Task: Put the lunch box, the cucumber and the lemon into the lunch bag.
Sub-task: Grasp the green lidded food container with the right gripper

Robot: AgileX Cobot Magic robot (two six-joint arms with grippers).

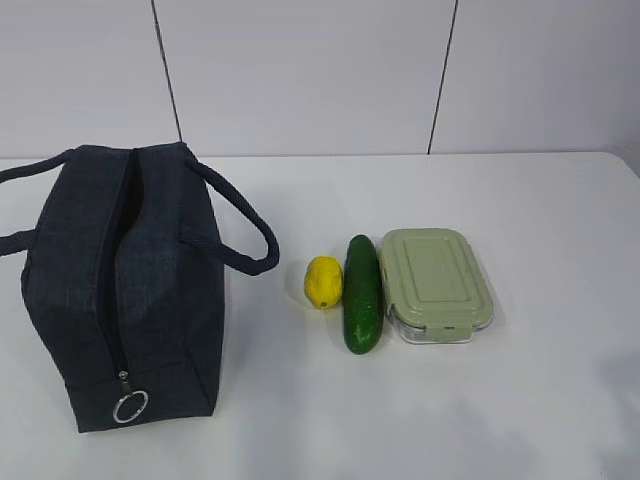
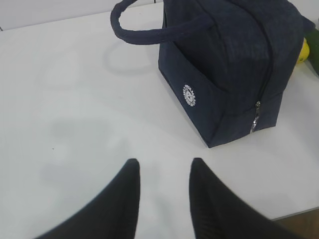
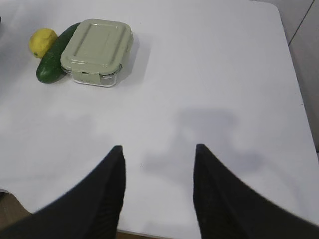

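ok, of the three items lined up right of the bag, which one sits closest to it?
The lemon. It is the small yellow one at the left end of the row, nearest the lunch bag; the cucumber comes next, and the lunch box lies farthest.

The lunch bag (image 1: 130,290) is matt dark navy woven cloth with 2 padded cloth handles; a shiny metal ring pull (image 1: 130,406) hangs from its zipper (image 2: 257,117), and a white printed logo (image 2: 189,95) marks 1 side. The lunch box (image 1: 436,283) has a matt sage-green plastic lid over a clear glossy base. The cucumber (image 1: 362,293) looks smooth and slightly glossy. The lemon (image 1: 323,282) has a finely dimpled yellow skin. The table (image 1: 520,400) is smooth, matt white.
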